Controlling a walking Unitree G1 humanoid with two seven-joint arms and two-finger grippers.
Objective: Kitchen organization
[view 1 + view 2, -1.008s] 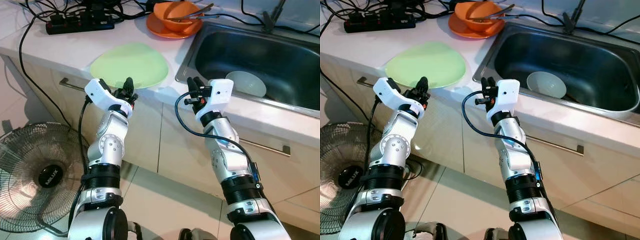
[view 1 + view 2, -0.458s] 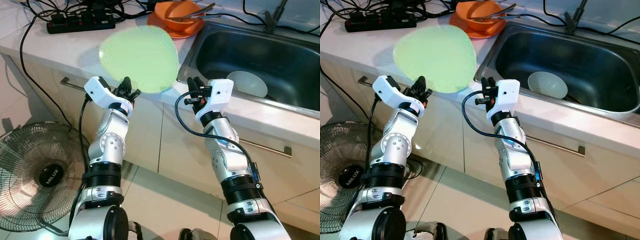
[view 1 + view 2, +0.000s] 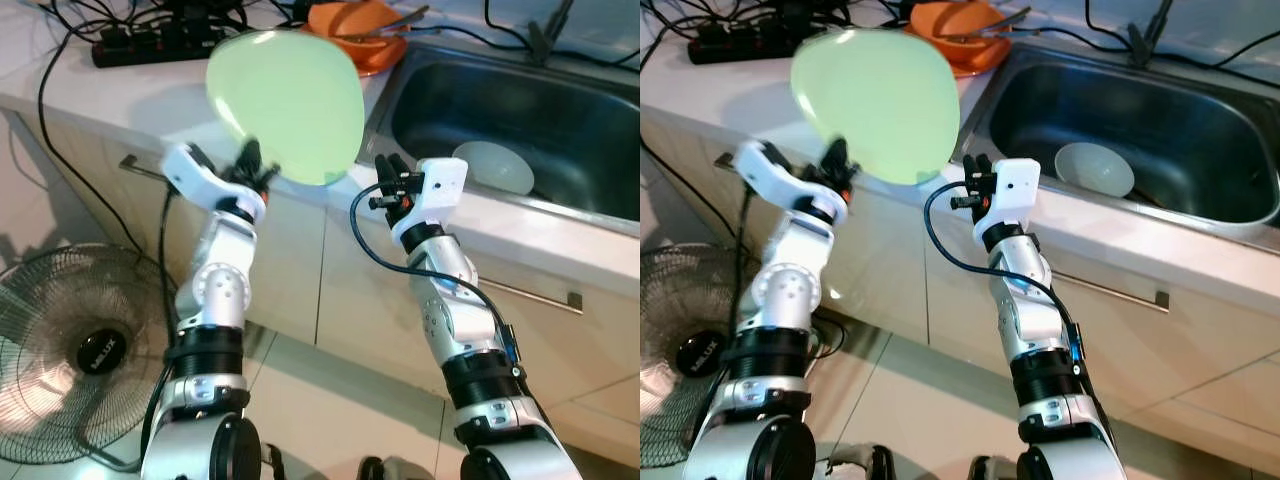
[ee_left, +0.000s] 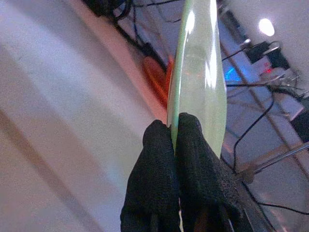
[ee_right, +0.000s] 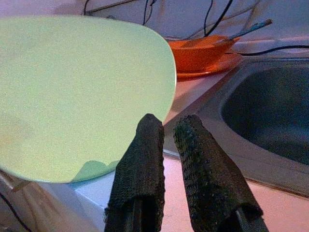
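Observation:
A light green plate (image 3: 285, 100) is held up off the white counter (image 3: 110, 95), tilted nearly upright in front of the counter's edge. My left gripper (image 3: 252, 163) is shut on its lower rim; in the left wrist view both fingertips (image 4: 190, 133) pinch the plate's edge (image 4: 195, 72). My right gripper (image 3: 385, 172) hovers at the counter's front edge beside the sink (image 3: 450, 95), its fingers (image 5: 193, 140) close together with nothing between them. The plate (image 5: 82, 92) lies just to its left.
A white bowl (image 3: 492, 166) lies in the steel sink. An orange bowl with utensils (image 3: 352, 28) sits on an orange plate at the back. A black power strip (image 3: 150, 45) with cables is at the back left. A floor fan (image 3: 70, 350) stands lower left.
The green plate has gone from lying flat on the counter to lifted and tilted upright, and my left gripper has risen with it. The right arm has stayed still.

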